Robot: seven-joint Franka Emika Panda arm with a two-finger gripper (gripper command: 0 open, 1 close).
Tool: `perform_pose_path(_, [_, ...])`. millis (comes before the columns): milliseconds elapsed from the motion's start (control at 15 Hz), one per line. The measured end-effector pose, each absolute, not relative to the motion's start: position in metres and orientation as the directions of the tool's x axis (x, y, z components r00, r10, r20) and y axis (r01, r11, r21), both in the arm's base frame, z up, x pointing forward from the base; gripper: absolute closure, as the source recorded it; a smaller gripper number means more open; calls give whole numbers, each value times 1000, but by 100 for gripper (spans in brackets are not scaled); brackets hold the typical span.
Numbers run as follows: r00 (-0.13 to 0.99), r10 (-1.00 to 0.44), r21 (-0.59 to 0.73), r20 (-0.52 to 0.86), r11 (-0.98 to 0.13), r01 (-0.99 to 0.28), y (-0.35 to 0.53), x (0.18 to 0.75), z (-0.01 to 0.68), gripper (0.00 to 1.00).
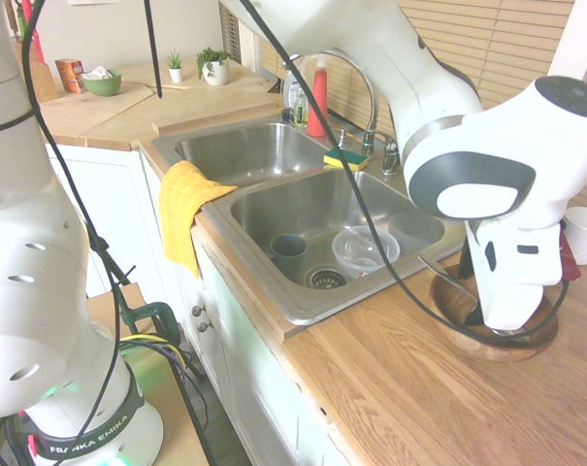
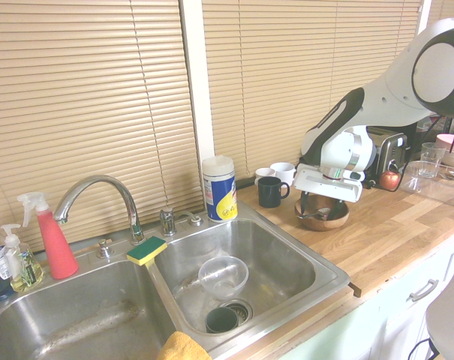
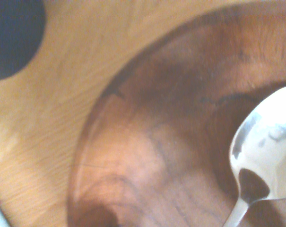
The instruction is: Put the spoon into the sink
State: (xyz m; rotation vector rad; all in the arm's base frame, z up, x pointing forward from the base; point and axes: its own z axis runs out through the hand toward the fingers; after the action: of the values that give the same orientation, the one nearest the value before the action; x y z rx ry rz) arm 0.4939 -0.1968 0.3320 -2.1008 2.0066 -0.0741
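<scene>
Under open jaws | spoon (image 3: 265, 142) lies in wooden bowl (image 2: 322, 219)

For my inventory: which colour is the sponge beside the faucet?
Yellow rectangular sponge with green top; second exterior view.

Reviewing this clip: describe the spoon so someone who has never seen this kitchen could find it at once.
Start at the double steel sink set in the wooden counter, then look along the counter to the round wooden bowl beneath the robot's hand. The spoon rests in that bowl, its thin handle sticking out over the rim. It is the only shiny silver piece there.
</scene>
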Motion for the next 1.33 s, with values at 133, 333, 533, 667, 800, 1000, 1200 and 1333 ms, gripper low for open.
perform_pose_path(133, [50,-991,-203,-126,-24,-979,-197,494,332,100])
perform_pose_path(333, [49,-991,-201,-127,-22,-979,-197,494,332,100])
perform_pose_path(533, [47,-991,-197,-129,-21,-980,-198,494,330,100])
perform_pose_path(667, [46,-991,-194,-129,-21,-981,-198,494,328,100])
perform_pose_path(800, [45,-991,-193,-129,-20,-981,-198,495,327,100])
perform_pose_path(1000, [44,-991,-192,-129,-19,-981,-199,496,326,100])
perform_pose_path(1200, [43,-991,-189,-129,-18,-982,-199,498,324,100])
perform_pose_path(1333, [42,-991,-189,-128,-17,-982,-200,499,324,100])
